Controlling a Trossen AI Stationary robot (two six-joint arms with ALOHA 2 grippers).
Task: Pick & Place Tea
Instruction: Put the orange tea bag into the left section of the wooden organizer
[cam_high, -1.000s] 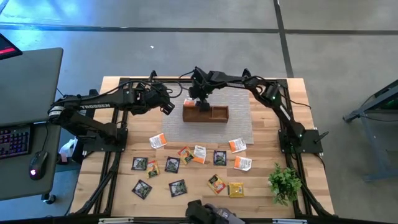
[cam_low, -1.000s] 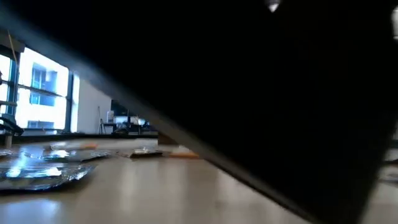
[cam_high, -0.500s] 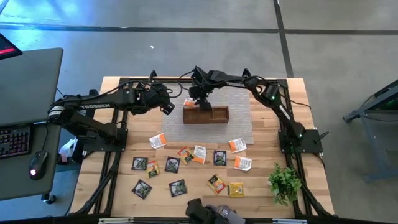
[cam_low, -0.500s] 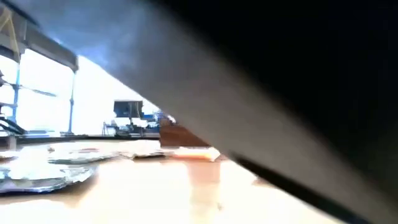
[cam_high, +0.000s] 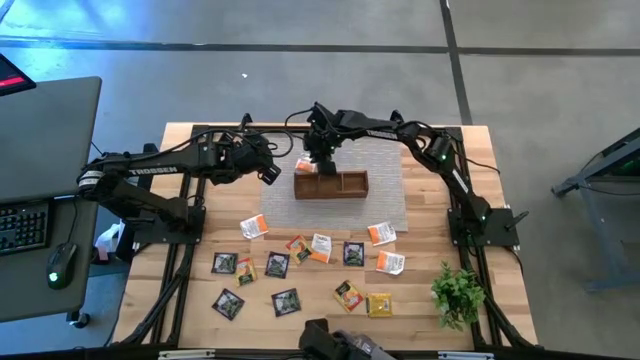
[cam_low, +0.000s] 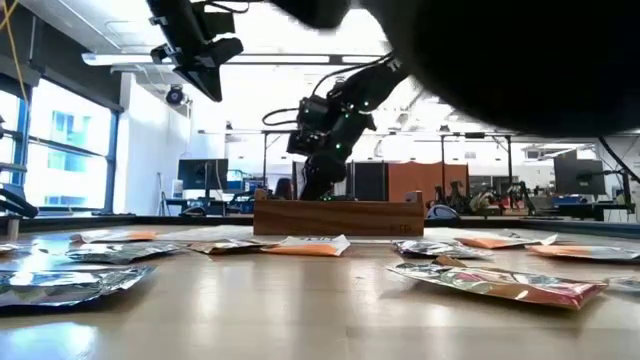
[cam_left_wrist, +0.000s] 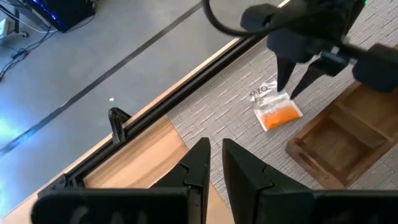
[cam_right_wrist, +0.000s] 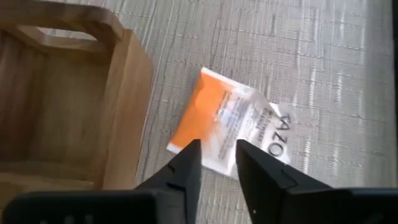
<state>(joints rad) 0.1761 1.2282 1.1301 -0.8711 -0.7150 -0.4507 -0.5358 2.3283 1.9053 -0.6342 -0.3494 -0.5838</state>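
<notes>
Right end effector (cam_right_wrist: 214, 163) poised over a white-and-orange sachet (cam_right_wrist: 231, 133) lying outside the tray (cam_high: 331, 184).
Fingers stood slightly apart, gripping nothing; descend squarely, pinch one edge. Left end effector (cam_left_wrist: 212, 163) waited, nearly together.

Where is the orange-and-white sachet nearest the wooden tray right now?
The orange-and-white sachet lies flat on the grey woven mat, just outside the wooden tray at its left end in the high view, under the right gripper.
</notes>
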